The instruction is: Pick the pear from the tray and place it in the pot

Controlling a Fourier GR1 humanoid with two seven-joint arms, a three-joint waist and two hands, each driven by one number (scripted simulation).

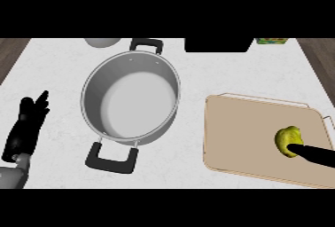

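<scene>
My right hand point(317, 156) touching the pear point(286, 139) lying on the tray point(241, 142), open or closed I cannot tell, my left hand point(23, 127) resting open, left of the pot point(131, 106).

Between the tray point(242, 133) and the pot point(97, 84) runs a bare strip of counter point(193, 119). The pot's mouth faces up, wide and uncovered; its raised wall, the far handle point(147, 44) and the near handle point(111, 158) are the obstacles. A thin rail point(262, 99) edges the tray's far side. The left hand point(26, 126) rests open, left of the pot, apart from it.
</scene>
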